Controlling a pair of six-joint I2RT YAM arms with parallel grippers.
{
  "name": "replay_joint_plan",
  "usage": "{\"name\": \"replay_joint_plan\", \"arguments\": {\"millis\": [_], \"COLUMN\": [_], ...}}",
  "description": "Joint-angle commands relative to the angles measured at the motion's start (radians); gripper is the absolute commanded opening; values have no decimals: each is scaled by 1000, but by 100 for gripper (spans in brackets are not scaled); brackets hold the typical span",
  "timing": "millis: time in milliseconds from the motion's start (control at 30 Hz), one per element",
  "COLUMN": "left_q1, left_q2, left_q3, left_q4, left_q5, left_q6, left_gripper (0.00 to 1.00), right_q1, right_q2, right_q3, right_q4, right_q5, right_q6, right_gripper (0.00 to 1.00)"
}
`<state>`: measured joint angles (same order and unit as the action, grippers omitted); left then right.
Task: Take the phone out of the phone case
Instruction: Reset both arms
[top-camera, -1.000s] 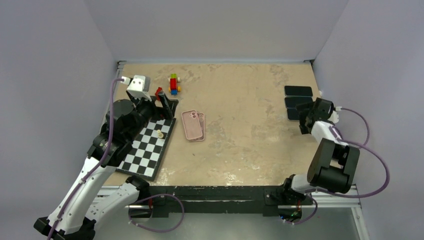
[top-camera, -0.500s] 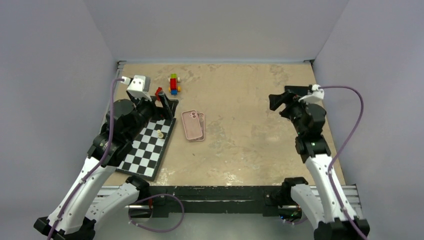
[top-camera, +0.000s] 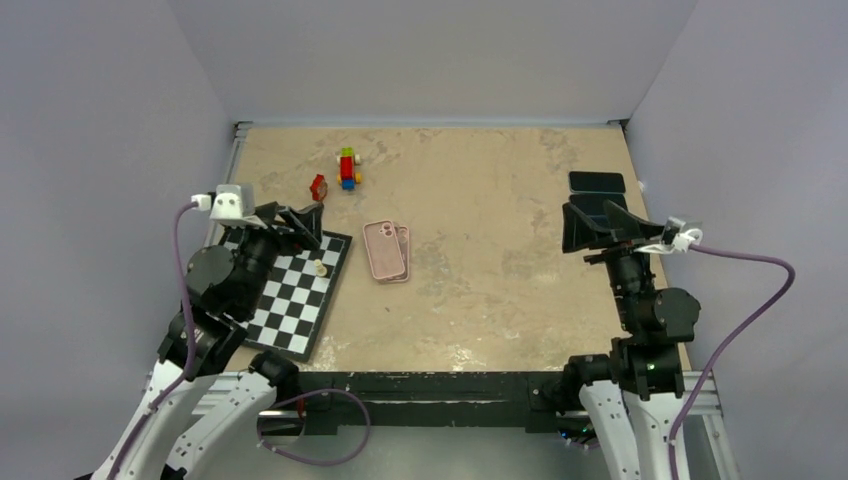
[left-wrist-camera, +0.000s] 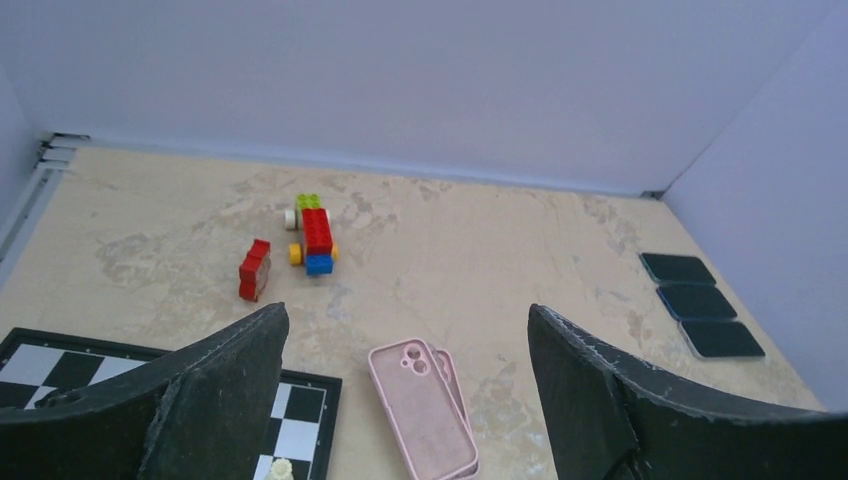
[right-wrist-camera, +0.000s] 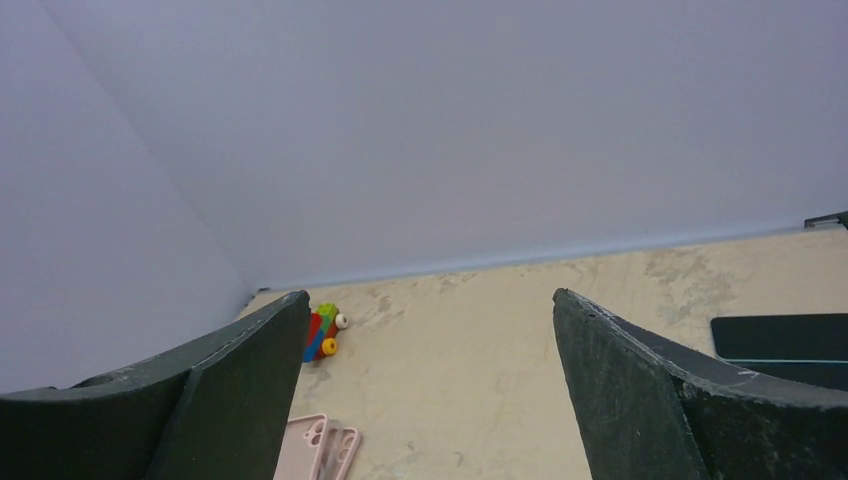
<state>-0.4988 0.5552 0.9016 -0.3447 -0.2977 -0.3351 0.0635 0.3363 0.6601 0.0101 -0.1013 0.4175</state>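
Left gripper (top-camera: 303, 222) and right gripper (top-camera: 585, 228) gape empty; the pink phone case (top-camera: 384, 250), lying front-to-back, sits nearer the left.

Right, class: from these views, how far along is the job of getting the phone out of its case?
Done: three dark phones lie bare in a row on the right side. In hand: nothing; the left gripper and right gripper both hang open and empty. Left: two pink cases lie overlapped, open sides up, in the middle; neither holds a phone, so nothing remains to take out.
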Motion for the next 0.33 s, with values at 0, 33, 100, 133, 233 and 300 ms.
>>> {"name": "replay_joint_plan", "arguments": {"millis": [0,33,100,133,233,300], "left_q1": [-3,-3,-3,-3,-4,-4], "left_q2": [-32,-38,-50,-55,-49,-36], "left_q3": [-20,-23,-40,-51,-68,-67], "left_q4": [108,110,128,148,168,166], "left_q5": [-110,-115,-114,-112,-109,-110], "left_q6": [32,35,38,40,43,47], "left_gripper": [92,92,92,92,92,92], "right_q1": [-1,-1,-1,-2,-2,-1], "right_q2": [-41,-43,-42,-43,-82,-106], "right_q3": [16,8,-2,-6,-82,-76], "right_q4": [15,22,25,16,70,38], "right_q5": [-36,-39,-25,-16,-10,37], "right_q6": [-8,4,32,43,68,58], "right_gripper": [95,95,96,96,96,96]}}
